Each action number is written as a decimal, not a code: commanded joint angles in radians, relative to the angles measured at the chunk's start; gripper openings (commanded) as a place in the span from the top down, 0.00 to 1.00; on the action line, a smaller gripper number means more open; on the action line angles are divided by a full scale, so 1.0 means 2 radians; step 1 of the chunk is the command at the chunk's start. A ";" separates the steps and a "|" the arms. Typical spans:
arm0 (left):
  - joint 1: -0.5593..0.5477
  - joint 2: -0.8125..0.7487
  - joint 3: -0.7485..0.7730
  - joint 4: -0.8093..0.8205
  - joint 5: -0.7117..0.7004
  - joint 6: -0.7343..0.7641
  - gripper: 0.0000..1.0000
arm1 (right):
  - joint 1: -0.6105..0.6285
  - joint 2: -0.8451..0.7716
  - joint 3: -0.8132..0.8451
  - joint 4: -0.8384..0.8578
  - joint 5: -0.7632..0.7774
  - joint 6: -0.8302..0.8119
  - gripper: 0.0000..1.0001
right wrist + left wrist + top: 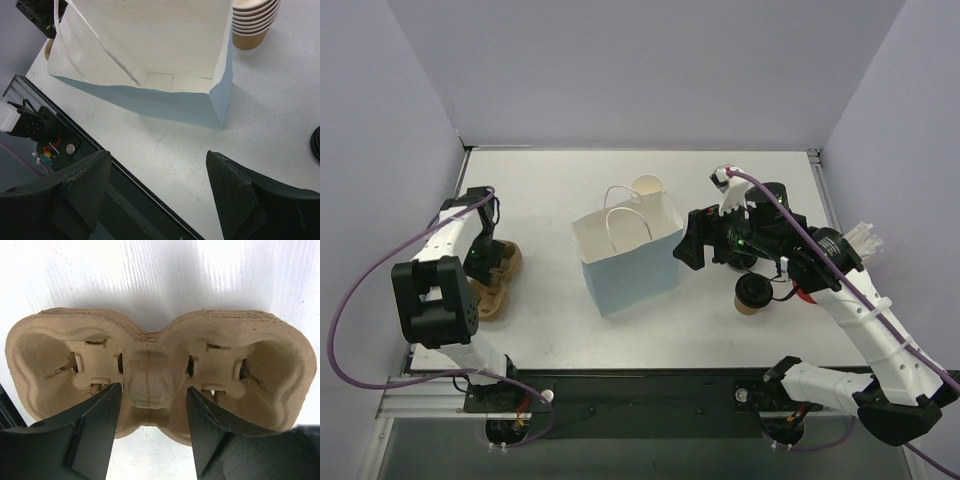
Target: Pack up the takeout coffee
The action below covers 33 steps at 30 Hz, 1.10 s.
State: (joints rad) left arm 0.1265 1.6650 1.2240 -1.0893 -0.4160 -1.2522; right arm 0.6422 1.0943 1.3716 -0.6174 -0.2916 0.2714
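A pale blue bag (635, 280) stands open mid-tabletop (550, 190), showing its white floor, with stacked cups (648, 186) behind it. The lidded coffee cup (752, 293) sits toward the right edge. By the left edge, the left pincer (152, 390) is spread over pulp trays (150, 355). The right pincer (157, 156) is spread and holds nothing.

No text, label, brand, number or sign is being made out in any view. The blue paper bag (630, 282), the pulp cup carrier (150, 365) and the stacked cups (252, 22) are being shown plain; the takeout coffee (752, 293) is being seen too small to tell.
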 commanded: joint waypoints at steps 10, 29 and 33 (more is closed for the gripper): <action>0.013 0.001 -0.005 0.002 0.002 -0.050 0.39 | 0.002 0.011 0.022 0.006 0.005 0.014 0.22; 0.013 -0.016 0.062 -0.079 -0.011 -0.007 0.55 | 0.002 0.017 0.029 0.005 0.006 0.015 0.22; 0.012 -0.026 0.068 -0.094 -0.022 0.006 0.56 | 0.002 0.016 0.031 0.004 0.006 0.018 0.22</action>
State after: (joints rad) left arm 0.1459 1.6642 1.3136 -1.1889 -0.4274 -1.2179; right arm 0.6422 1.1248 1.3952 -0.6170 -0.2913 0.2905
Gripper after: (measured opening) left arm 0.509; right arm 0.784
